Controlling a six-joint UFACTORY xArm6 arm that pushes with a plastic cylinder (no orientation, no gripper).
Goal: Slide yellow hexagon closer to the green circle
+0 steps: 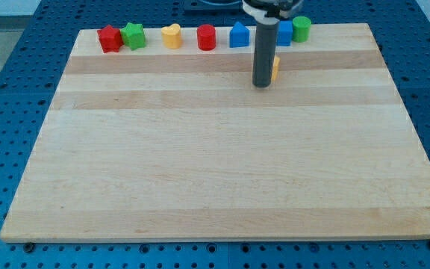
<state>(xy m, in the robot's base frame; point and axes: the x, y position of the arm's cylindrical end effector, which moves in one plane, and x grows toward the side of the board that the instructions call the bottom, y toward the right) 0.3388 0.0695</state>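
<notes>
The yellow hexagon [275, 68] lies near the view's top, mostly hidden behind my rod; only its right edge shows. My tip [262, 85] rests on the board just left of and slightly below it, touching or nearly touching it. The green circle [301, 28] stands at the top edge, up and to the right of the hexagon. A blue block [284, 33] sits between them, just left of the green circle and partly hidden by the rod.
Along the top edge of the wooden board [215, 164], from the left, stand a red block [110, 38], a green star [133, 35], a yellow heart [172, 35], a red cylinder [206, 37] and a blue house-shaped block [239, 34].
</notes>
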